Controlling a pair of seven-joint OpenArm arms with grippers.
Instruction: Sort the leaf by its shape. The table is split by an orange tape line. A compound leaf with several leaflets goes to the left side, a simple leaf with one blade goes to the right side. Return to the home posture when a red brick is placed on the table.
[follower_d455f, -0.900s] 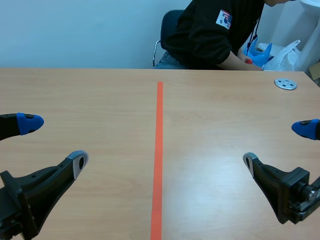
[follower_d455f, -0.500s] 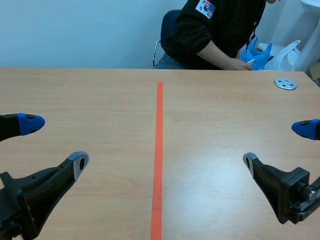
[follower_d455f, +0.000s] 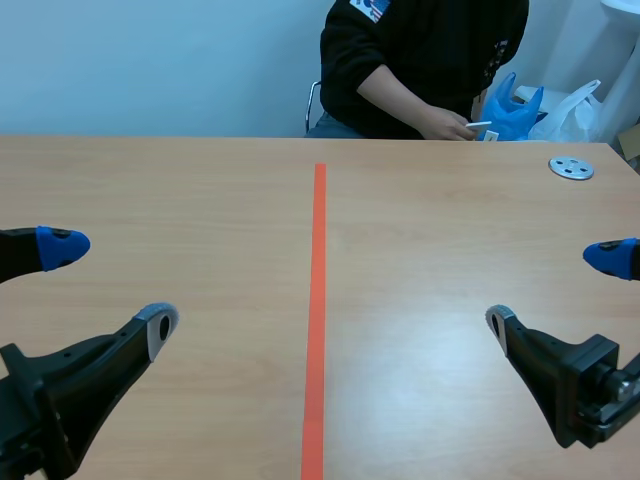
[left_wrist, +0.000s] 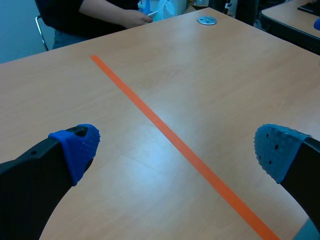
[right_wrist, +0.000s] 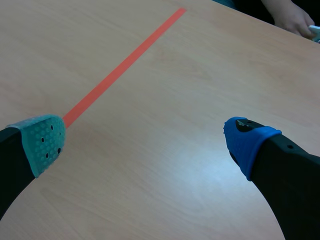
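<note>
You have two hands, left hand (follower_d455f: 110, 285) and right hand (follower_d455f: 553, 290), both spread wide and holding nothing, above the tabletop (follower_d455f: 200, 200). One orange tape line (follower_d455f: 318, 300) and one metal disc (follower_d455f: 571, 168) are on it. One person (follower_d455f: 420, 50) across the tabletop holds a small pale item (follower_d455f: 480, 124), too small to identify.

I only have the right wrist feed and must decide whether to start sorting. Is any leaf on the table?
Observer: No leaf in any view; a small metal disc lies at the far right of the table.
Operator: Left gripper?
Observer: The left gripper is open, above the table left of the tape line.
Operator: The person?
Observer: The person's hand holds a small white thing beyond the far edge, beside a blue bag.
</note>
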